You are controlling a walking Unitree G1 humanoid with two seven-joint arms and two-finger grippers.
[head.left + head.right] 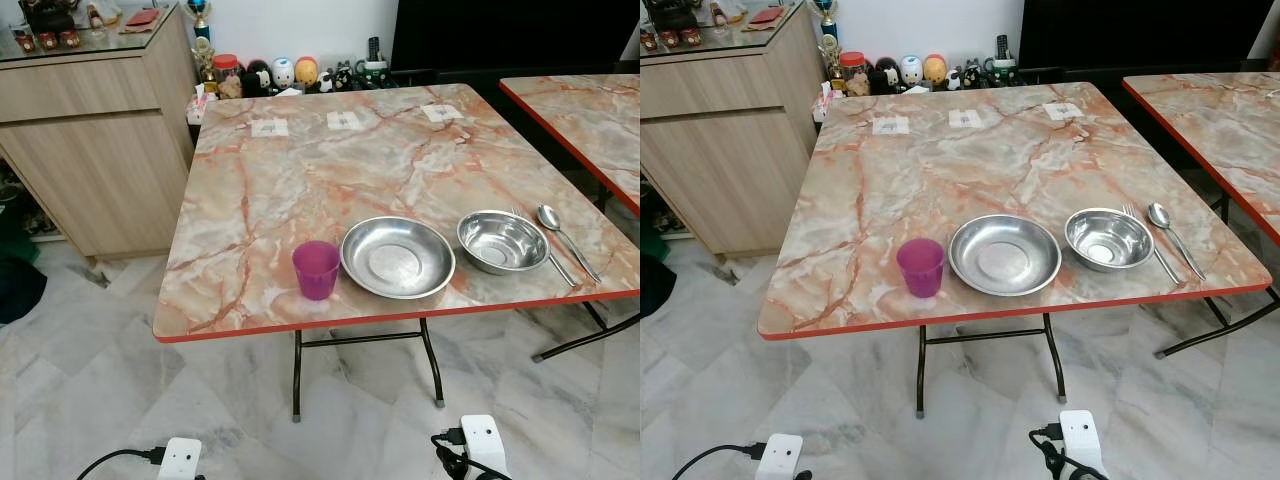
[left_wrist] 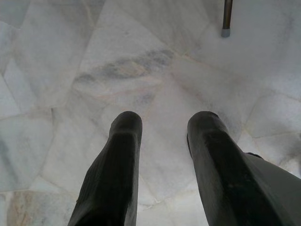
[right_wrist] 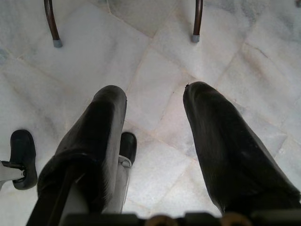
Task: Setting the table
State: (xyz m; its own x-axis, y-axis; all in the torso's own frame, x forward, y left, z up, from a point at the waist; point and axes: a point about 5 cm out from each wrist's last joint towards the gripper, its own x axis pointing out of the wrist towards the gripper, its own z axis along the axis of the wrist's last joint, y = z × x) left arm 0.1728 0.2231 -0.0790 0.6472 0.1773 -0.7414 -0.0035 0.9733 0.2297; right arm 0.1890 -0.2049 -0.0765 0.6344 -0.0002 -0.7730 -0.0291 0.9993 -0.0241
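Observation:
On the marble-patterned table [image 1: 300, 190], along its near edge, stand a purple cup [image 1: 316, 269], a wide steel plate [image 1: 397, 257] and a smaller steel bowl [image 1: 502, 241]. A fork [image 1: 556, 262] and a spoon [image 1: 566, 236] lie right of the bowl. Both arms hang low beside me. My left gripper [image 2: 164, 125] is open over the pale floor tiles, with nothing between its fingers. My right gripper [image 3: 155, 96] is open too, pointing at the floor near the table legs [image 3: 195, 21].
A wooden cabinet [image 1: 95, 130] stands left of the table. Small figurines and jars [image 1: 285, 72] line the wall behind it. A second marble table [image 1: 590, 120] sits at the right. Three paper tags [image 1: 345, 120] lie along the far edge. The floor is marble tile [image 1: 100, 390].

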